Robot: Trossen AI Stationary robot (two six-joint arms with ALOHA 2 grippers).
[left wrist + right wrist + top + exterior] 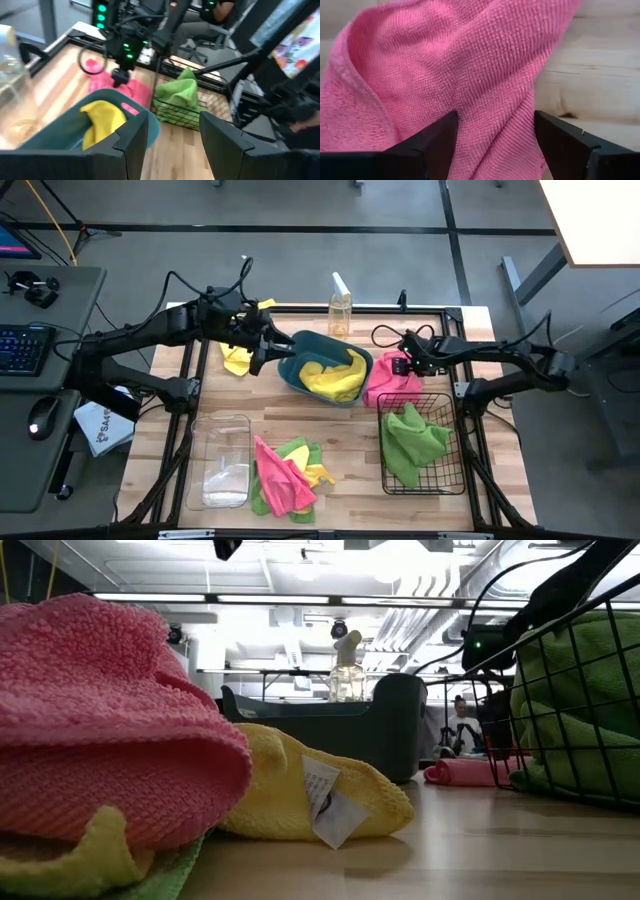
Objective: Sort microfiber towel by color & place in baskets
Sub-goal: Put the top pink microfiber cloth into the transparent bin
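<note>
On the bench, the teal tub (296,376) near the far edge holds yellow towels (335,375); the wire basket (421,472), green ones (412,440); the clear tub (222,465) nothing. The right gripper (492,137), fingers spread, straddles a pink towel (392,383); the left gripper (172,135) hangs open over the teal tub's rim.

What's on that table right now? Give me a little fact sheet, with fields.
Teal tub: yellow towel inside
Wire basket: green towel inside
Clear tub: no towel seen
Loose pile: pink, yellow, green
Left claw: open, at teal tub's rim
Right claw: open, straddling a fold of pink towel
Spray bottle: far edge
</note>
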